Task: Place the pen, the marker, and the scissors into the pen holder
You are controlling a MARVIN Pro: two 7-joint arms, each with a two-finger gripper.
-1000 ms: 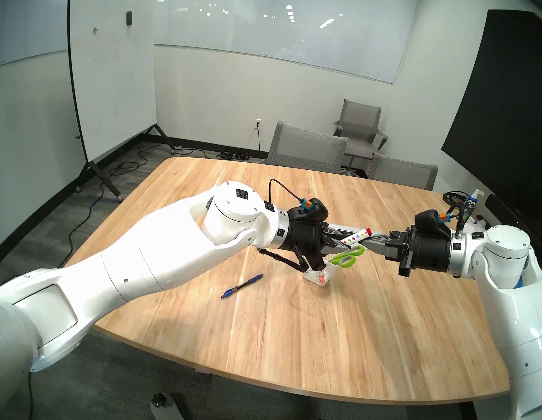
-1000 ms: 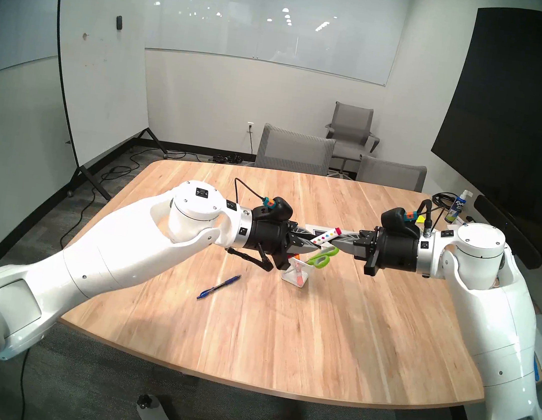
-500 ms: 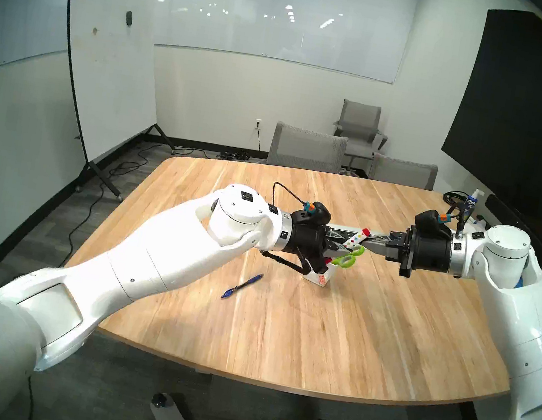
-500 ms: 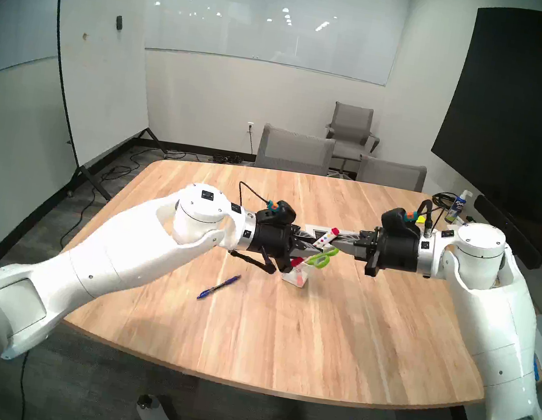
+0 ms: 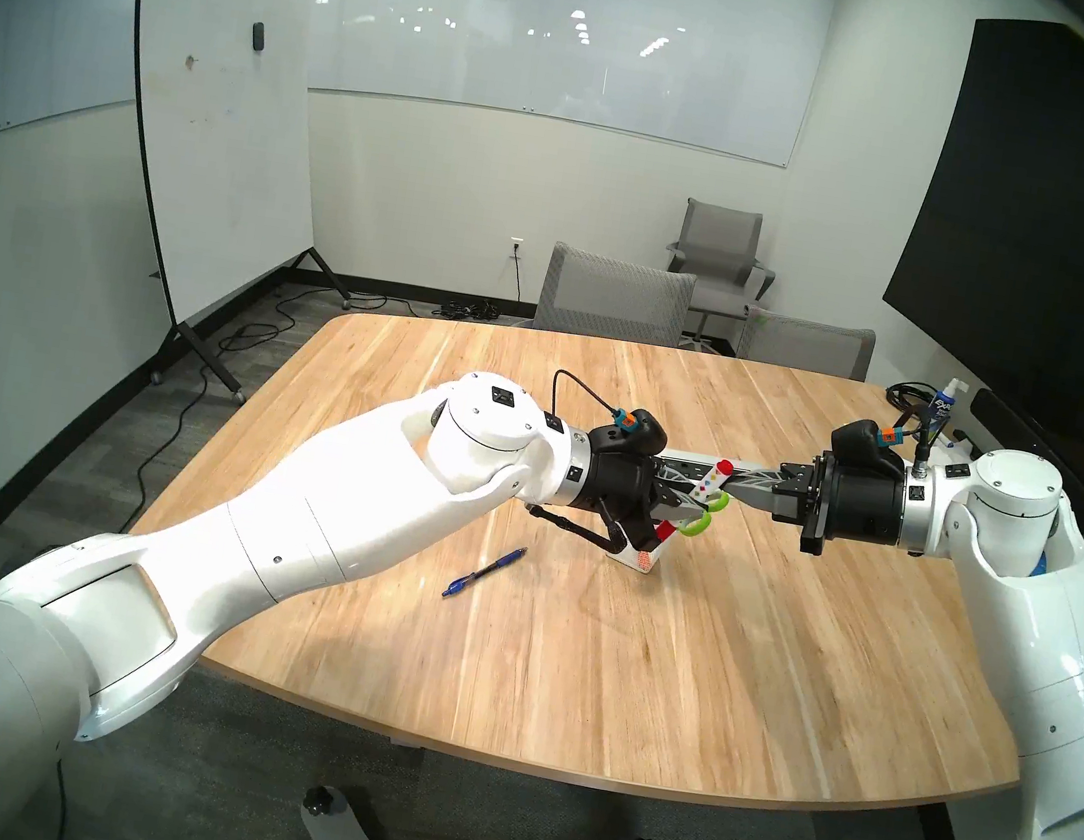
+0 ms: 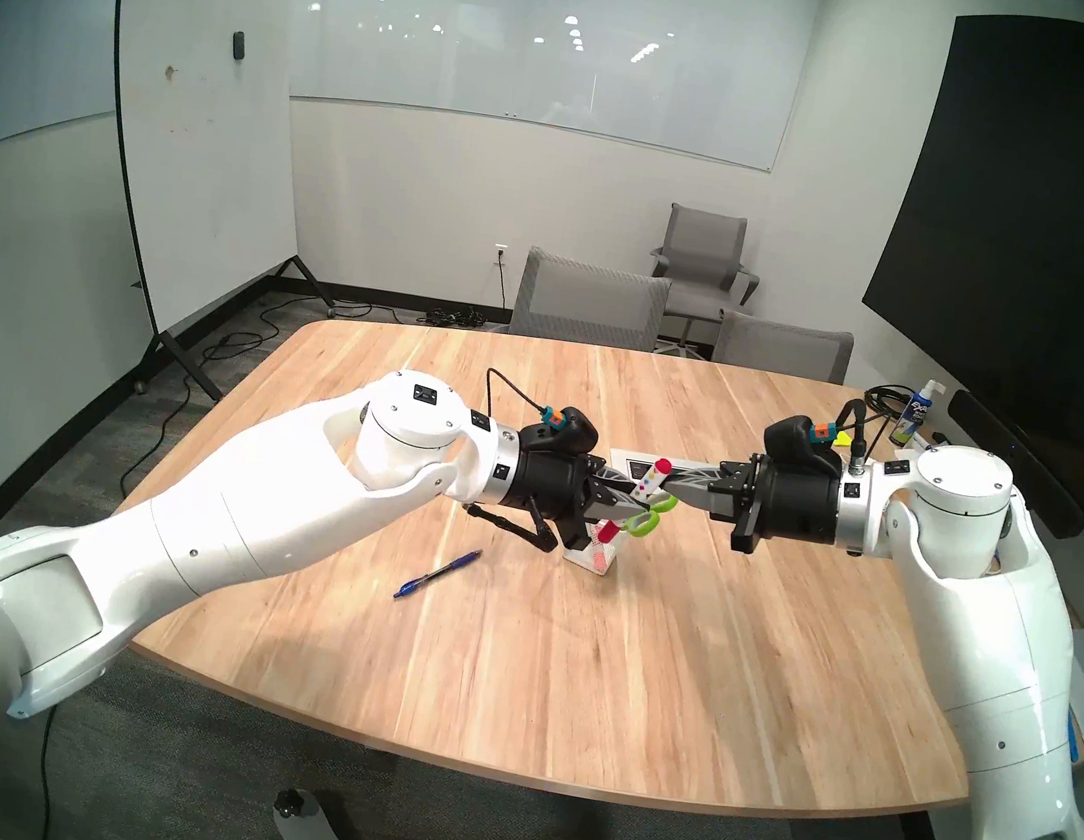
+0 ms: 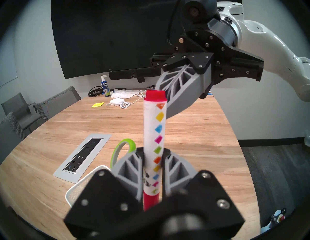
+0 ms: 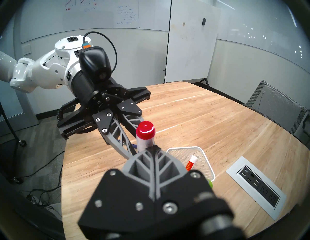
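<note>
The left gripper clamped the marker upright over the holder, scissors already inside. The right gripper was pinched shut, empty. Next: lower, release. The pen lay at the holder's 8 o'clock.

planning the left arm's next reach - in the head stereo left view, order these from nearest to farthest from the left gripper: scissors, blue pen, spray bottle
From the left gripper:
1. scissors: right beside the fingers, handles sticking out of the pen holder.
2. pen: lying on the table, nearer the robot, to the gripper's left.
3. spray bottle: far right corner of the table.
</note>
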